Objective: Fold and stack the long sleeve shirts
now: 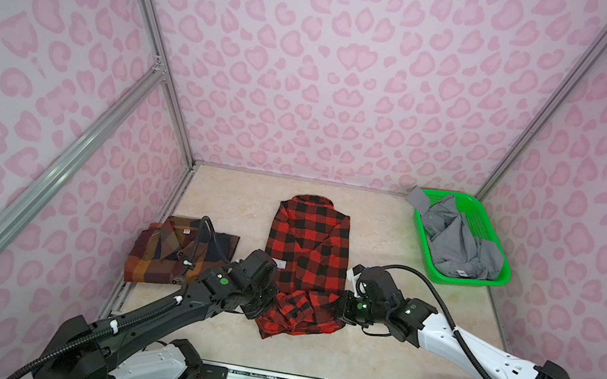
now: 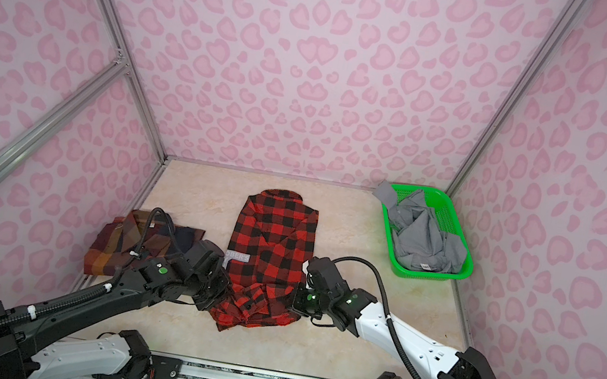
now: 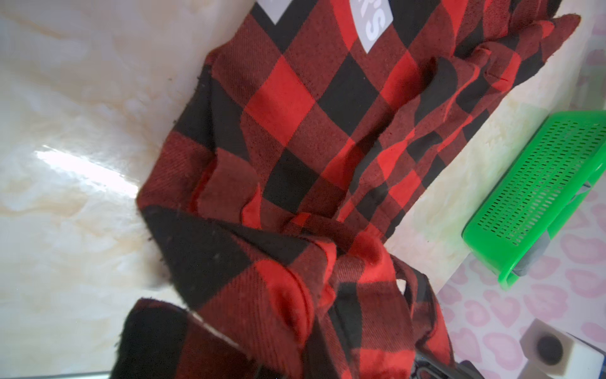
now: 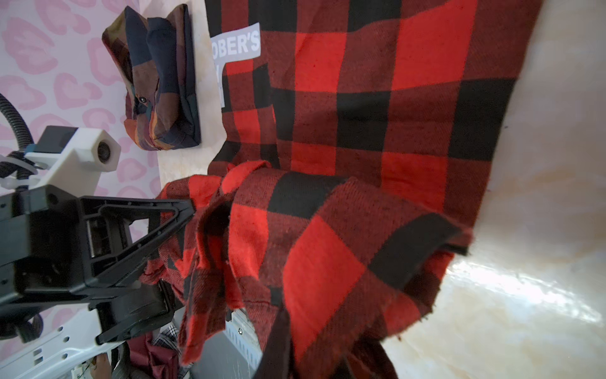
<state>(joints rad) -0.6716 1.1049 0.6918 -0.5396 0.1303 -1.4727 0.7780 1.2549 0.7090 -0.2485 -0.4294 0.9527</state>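
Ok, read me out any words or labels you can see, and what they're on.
"OBER'S": grey label on the red flannel; any earlier letters are hidden.
White tag on the grey shirt: too small to read.

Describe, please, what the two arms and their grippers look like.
The left arm and right arm mix black and white shells. Ribbed black cables run along each, and round green lights glow near the wrists. The left gripper is black, its finger a triangular open frame.
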